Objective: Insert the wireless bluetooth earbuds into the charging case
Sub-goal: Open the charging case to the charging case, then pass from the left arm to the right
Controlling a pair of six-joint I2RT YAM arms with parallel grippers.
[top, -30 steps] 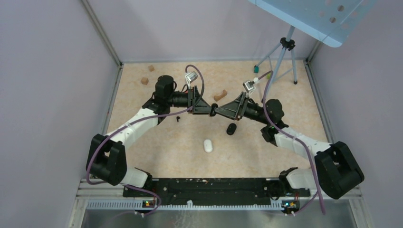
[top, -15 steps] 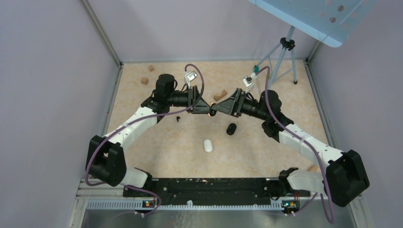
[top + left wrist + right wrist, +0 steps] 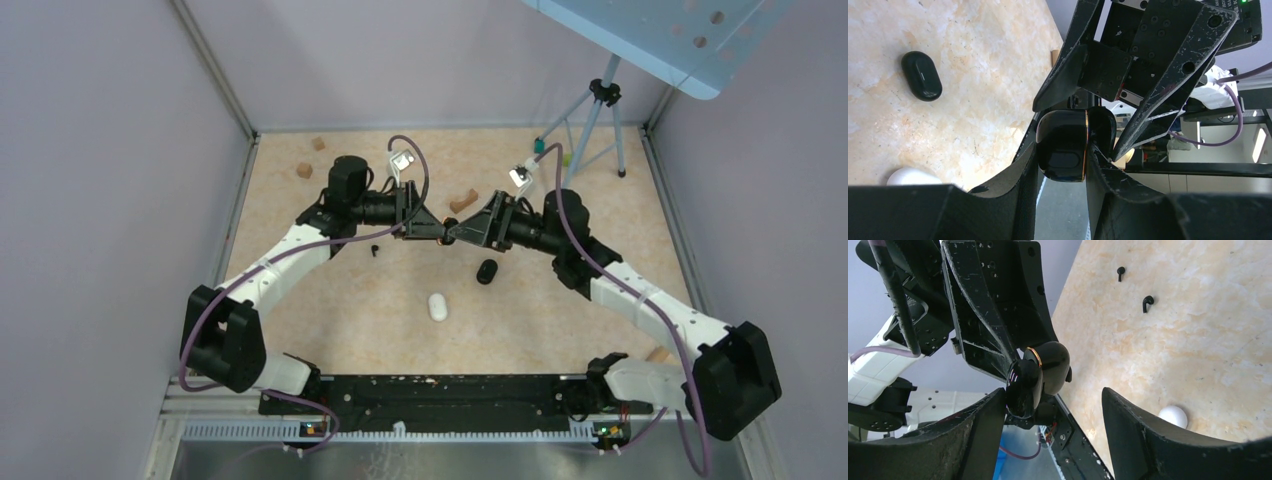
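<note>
Left fingers [image 3: 1013, 192] clamp the black case [image 3: 1063, 145], holding it off the tabletop [image 3: 1198, 340], likely so the other arm can open it. Right fingers [image 3: 1133, 425] are spread wide beside it, gripping nothing. Two earbuds [image 3: 1147, 302] lie loose below.

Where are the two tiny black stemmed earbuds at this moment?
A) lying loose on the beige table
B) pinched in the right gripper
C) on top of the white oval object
A: the right wrist view shows both tiny black stemmed earbuds lying loose on the beige table, apart from the glossy black charging case clamped in the left gripper.
</note>
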